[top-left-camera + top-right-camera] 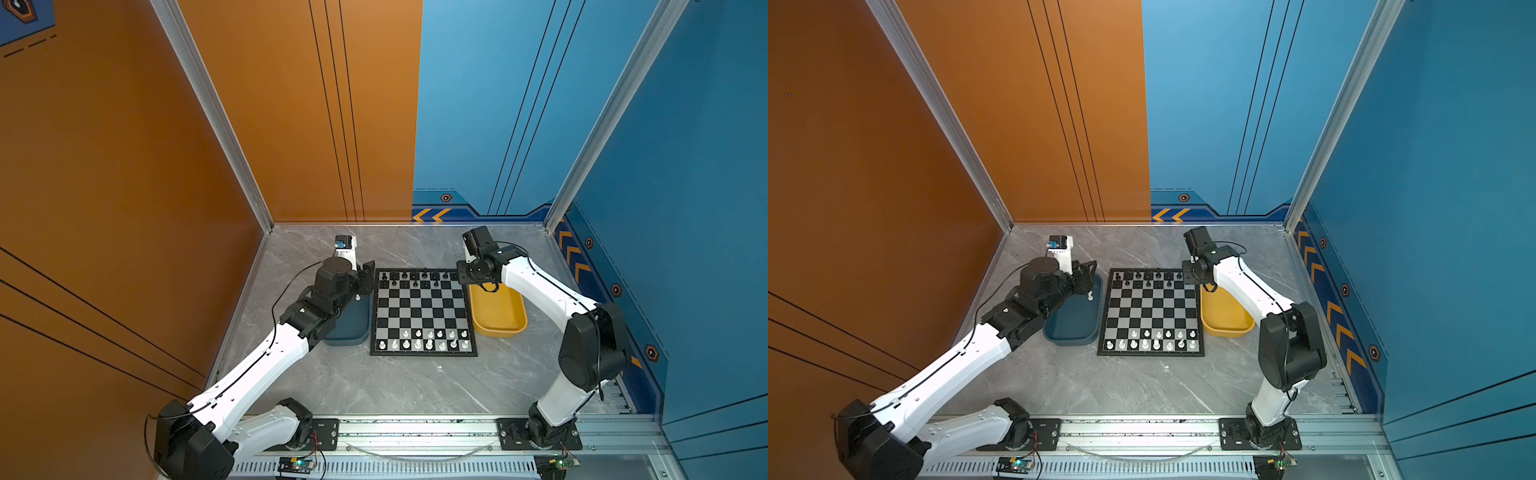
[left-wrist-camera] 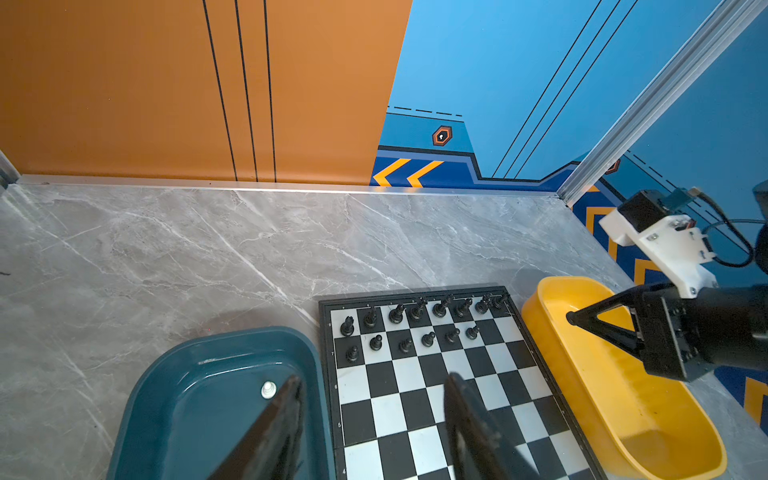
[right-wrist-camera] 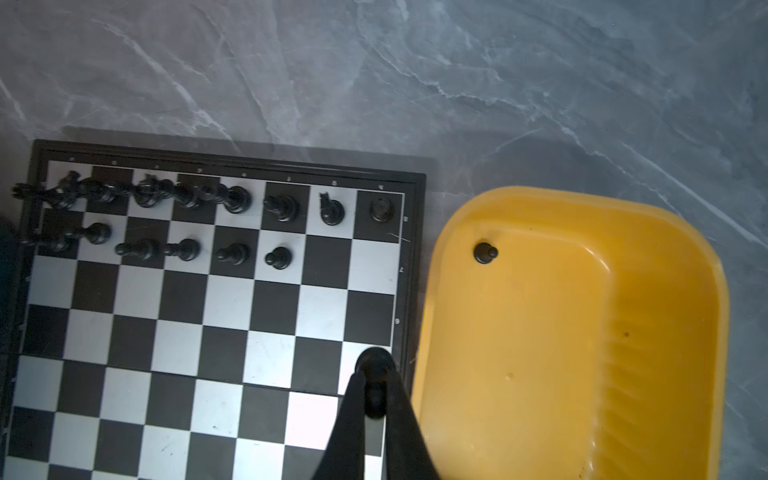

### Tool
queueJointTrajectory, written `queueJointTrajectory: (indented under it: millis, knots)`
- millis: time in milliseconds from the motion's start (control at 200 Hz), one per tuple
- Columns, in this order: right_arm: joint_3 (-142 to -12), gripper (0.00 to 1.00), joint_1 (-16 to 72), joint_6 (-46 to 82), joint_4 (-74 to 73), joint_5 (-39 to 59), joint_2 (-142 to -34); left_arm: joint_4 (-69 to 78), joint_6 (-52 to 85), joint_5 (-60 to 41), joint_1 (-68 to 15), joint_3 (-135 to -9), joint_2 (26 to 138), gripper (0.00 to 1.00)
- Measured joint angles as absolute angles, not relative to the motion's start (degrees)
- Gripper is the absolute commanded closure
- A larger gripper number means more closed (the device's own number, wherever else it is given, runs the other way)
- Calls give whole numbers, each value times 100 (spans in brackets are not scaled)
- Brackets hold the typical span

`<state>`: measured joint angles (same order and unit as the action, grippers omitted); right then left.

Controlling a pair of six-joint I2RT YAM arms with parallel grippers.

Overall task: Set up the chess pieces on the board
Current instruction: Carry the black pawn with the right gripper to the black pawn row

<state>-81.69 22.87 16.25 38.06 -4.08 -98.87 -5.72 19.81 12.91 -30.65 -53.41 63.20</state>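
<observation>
on the grey marble tabletop (image 1: pixel 395 386) the board (image 1: pixel 423 316) lies flat in the middle, with the dark teal tray (image 1: pixel 1073 328) just beside its left edge and the yellow tray (image 3: pixel 561 332) just beside its right. the left gripper (image 2: pixel 374 378) hangs over the seam between dark teal tray and board, jaws partly apart with nothing between them, while the right gripper (image 3: pixel 375 376) is pinched tight on a black pawn (image 3: pixel 375 401) above the board's edge column next to the yellow tray. 14 black chess pieces (image 3: pixel 235 199) stand in the 2 far rows, white chess pieces (image 1: pixel 429 344) in the 2 near rows, 1 white pawn (image 2: pixel 268 390) sits in the dark teal tray and 1 loose black pawn (image 3: pixel 485 252) in the yellow tray.
</observation>
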Motion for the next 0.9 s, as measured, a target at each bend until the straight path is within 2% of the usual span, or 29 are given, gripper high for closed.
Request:
queueJointTrajectory:
  millis: [420, 901]
  knots:
    - [-8897, 100, 2528, 1619, 3859, -211, -11386, -574, 1979, 1282, -3000, -5325, 6298, 44]
    - [-9244, 99, 2609, 1516, 3861, -174, -11714, -574, 1979, 1278, -2989, -5325, 6305, 44]
